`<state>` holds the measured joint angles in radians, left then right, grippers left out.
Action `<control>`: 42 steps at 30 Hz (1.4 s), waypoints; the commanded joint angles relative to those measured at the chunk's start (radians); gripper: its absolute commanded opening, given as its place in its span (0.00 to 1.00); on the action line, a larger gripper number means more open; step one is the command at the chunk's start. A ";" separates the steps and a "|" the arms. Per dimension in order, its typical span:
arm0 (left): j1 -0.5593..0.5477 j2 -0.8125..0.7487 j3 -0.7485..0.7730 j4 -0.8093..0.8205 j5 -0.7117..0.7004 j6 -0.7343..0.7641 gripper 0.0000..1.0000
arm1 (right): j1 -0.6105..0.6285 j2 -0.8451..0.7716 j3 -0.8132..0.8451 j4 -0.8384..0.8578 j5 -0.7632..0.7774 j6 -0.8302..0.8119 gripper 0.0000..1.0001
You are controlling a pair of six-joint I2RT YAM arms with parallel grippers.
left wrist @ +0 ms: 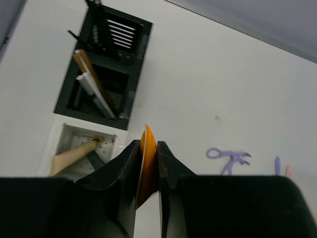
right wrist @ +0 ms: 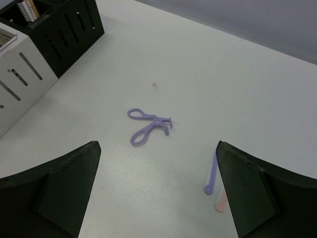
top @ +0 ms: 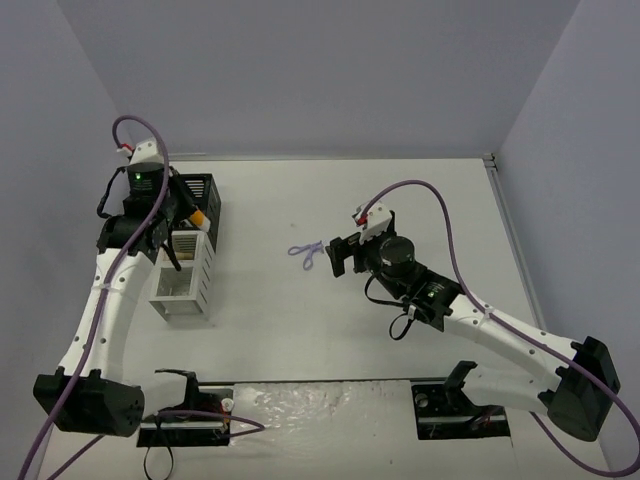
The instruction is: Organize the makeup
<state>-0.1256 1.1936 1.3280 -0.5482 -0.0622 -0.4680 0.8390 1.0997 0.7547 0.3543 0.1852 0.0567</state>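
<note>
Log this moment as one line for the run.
left fingers: shut on orange tube, above rack | right fingers: open, facing purple looped tool, not touching

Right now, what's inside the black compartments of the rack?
The black compartment beside the white section holds a tan pencil and a grey comb-like brush, leaning. The far one holds thin black tools. Its floor and their lower ends are hidden by the walls.

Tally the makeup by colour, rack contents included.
Orange: 1, tube pinched in the left claw.
Purple: 2, looped tool and thin stick; the pink bit at its end may be a separate piece.
Tan: 2, pencil and brush, both in the rack.
Grey-white: 1, comb-like wand.
Black: at least 1, dark piece, hard to separate.
Total: at least 7.
</note>
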 commanded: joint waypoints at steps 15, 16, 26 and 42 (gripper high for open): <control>0.236 0.106 -0.157 0.175 0.016 0.029 0.00 | -0.075 -0.026 -0.043 0.012 0.080 0.046 1.00; 0.235 0.106 -0.158 0.174 0.007 0.031 0.01 | -0.077 -0.024 -0.044 0.012 0.079 0.047 1.00; 0.235 0.053 -0.141 0.130 0.009 0.027 0.79 | -0.106 0.028 -0.035 -0.020 0.087 0.080 1.00; 0.223 -0.182 -0.239 0.222 0.300 0.125 0.97 | -0.184 0.326 0.108 -0.072 -0.094 0.113 0.75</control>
<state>0.1085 1.0192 1.1007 -0.4082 0.0984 -0.3686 0.6540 1.3547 0.7573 0.2393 0.1537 0.1769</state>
